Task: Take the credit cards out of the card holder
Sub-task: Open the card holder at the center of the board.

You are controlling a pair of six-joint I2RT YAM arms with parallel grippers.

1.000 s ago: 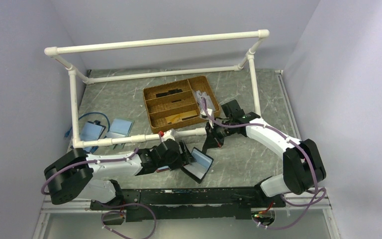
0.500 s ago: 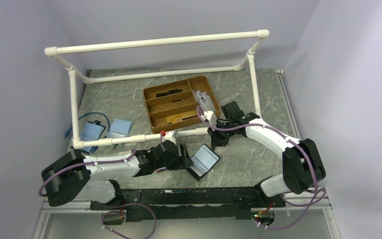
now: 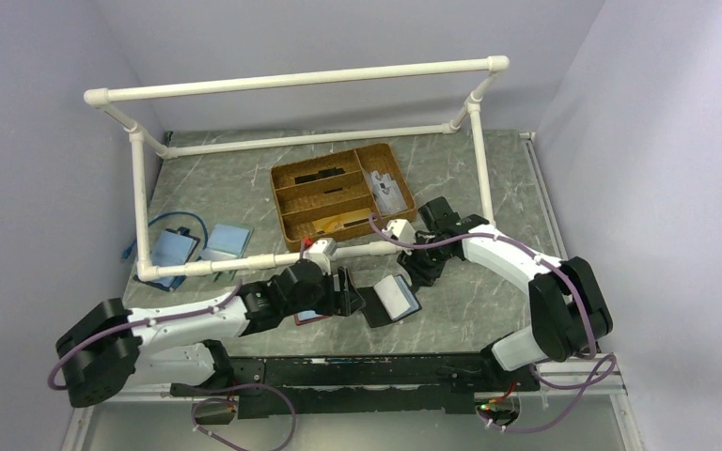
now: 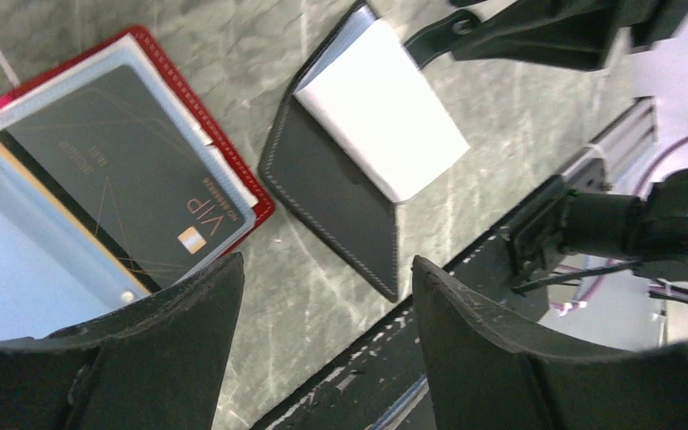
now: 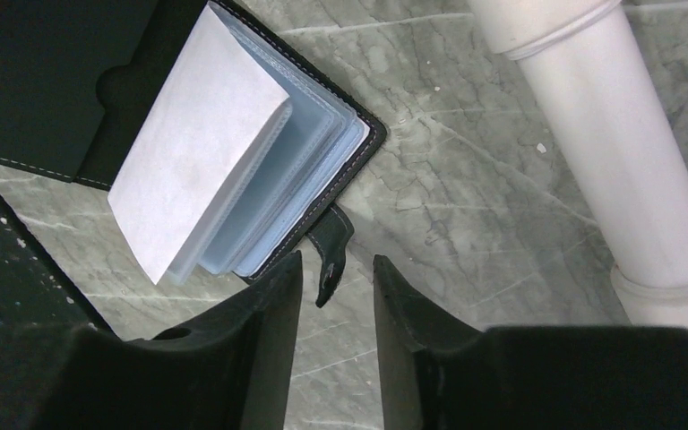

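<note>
Even bright light, soft shadows, near fingers blurred

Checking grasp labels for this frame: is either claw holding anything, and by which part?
Nothing is held. The left claw is open and empty; the right claw straddles the card holder's strap tab without pinching it.

The holder was tipped up at the left gripper. Now it lies open and flat on the table, and that gripper's fingers are spread and off it. The left arm has risen a little and stretched out, and the right gripper has come nearer, down to the holder's right edge.
</note>
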